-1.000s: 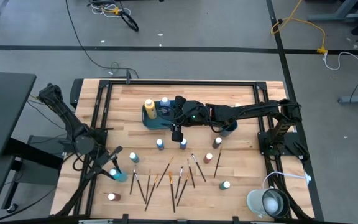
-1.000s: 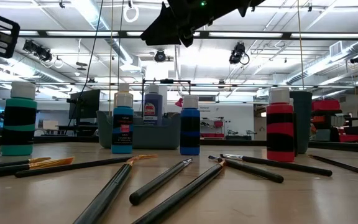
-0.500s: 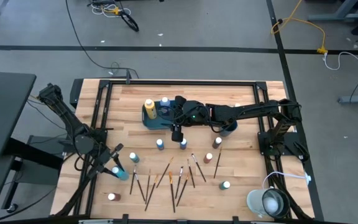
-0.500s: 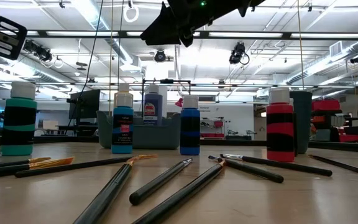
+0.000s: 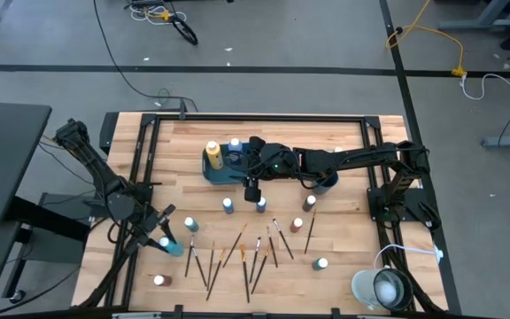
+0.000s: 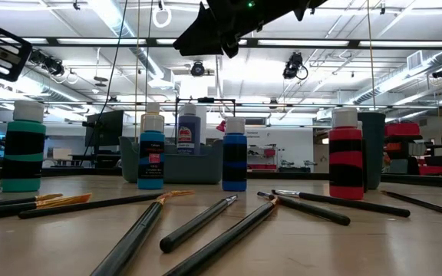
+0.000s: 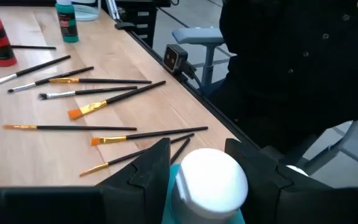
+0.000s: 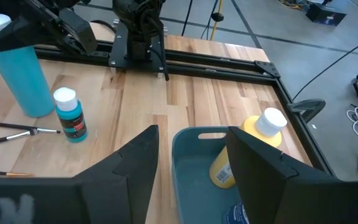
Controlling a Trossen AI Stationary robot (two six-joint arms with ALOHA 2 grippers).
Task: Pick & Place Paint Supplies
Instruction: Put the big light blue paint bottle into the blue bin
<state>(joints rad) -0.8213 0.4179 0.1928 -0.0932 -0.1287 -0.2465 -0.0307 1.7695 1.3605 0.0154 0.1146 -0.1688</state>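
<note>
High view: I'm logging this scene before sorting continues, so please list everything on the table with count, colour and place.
table: one, light wood, dark frame around it.
tray: one, teal, far centre of the table.
tray bottles: two, one yellow and one blue, standing in the tray.
loose bottles: about eight, white-capped, blue, teal, red-brown and pale, scattered over the near half.
paintbrushes: about ten, dark handles, fanned out near centre.
cup: one, dark blue, right of the tray, partly under the right arm.
white round object: one, near right corner.
left gripper: open, over a teal bottle at near left.
right gripper: open, empty, at the tray's near edge.
</note>
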